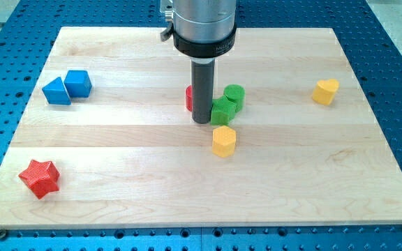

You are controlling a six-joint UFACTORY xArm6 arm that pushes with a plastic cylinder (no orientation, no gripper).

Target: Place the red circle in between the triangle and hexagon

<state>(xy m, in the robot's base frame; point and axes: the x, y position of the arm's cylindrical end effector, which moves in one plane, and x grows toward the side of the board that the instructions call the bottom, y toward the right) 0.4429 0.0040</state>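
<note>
My tip (202,121) stands near the board's middle. The red circle (189,98) is mostly hidden behind the rod; only its left edge shows. My tip is just in front of it and touches or nearly touches the green star-like block (222,111) on its right. A green round block (234,96) sits behind that one. The yellow hexagon (224,141) lies just below and right of my tip. The blue triangle (56,91) lies at the view's upper left, beside a blue cube (78,82).
A red star (39,178) lies at the lower left. A yellow heart-like block (325,90) lies at the upper right. The wooden board (117,181) rests on a blue perforated table (396,70).
</note>
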